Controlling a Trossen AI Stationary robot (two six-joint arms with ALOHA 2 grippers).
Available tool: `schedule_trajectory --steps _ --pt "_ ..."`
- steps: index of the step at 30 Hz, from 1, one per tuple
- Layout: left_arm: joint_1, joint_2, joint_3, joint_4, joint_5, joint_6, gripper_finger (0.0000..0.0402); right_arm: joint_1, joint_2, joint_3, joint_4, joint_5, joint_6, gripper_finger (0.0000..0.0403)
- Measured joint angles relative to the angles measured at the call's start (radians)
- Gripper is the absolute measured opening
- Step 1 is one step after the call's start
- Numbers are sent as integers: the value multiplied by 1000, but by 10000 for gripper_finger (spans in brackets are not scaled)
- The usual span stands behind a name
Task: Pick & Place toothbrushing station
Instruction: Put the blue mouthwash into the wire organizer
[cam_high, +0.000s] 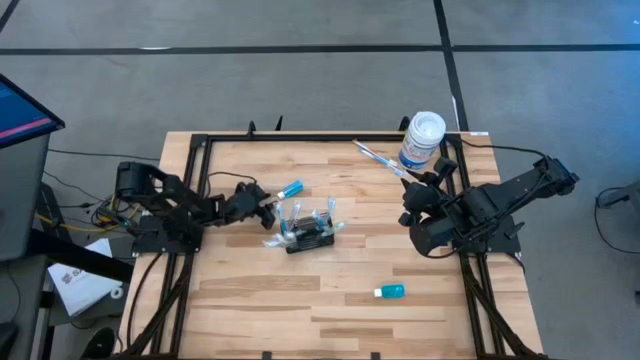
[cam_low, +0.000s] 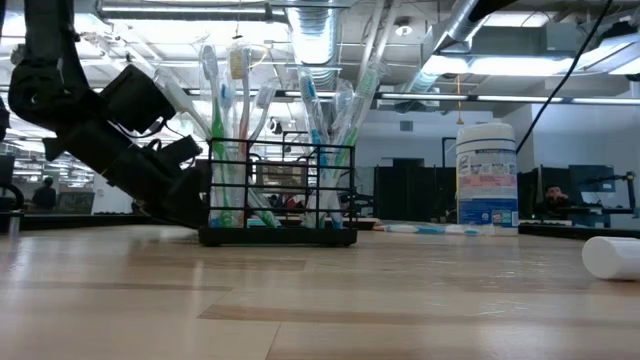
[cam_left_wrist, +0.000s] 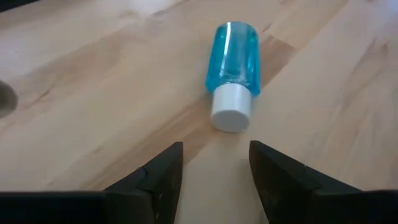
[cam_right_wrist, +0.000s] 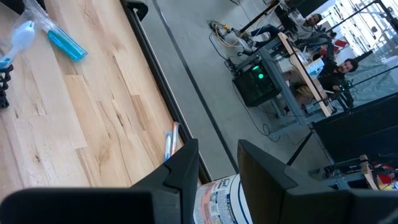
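Gaping left end effector (cam_left_wrist: 211, 168), empty, near blue bottle (cam_left_wrist: 233, 71).

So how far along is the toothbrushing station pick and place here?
Nothing looks done: the toothbrushing station stands mid-table, ungripped. In hand: the left gripper, open, faces a small blue bottle beside the station. The right gripper waits by the white canister. Grasping and placing remain.

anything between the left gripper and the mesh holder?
Yes: a small blue bottle lies on its side just ahead of the open left gripper, whose fingers point at the bottle, not at the toothbrushing station beside it.
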Motion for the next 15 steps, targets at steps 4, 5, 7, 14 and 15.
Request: schedule_trajectory --steps 4,5,7,14,15 --pt "-28 1 0 6 -2 3 190 0 0 0 3 0 0 102" --pt "-33 1 0 6 -10 3 192 0 0 0 5 0 0 102" --pt "-38 3 0 6 -27 6 196 0 0 0 9 0 0 102" --pt "-38 67 26 26 -47 8 199 0 0 0 16 0 0 102" --pt "-38 84 37 33 -53 11 199 0 0 0 16 0 0 102"
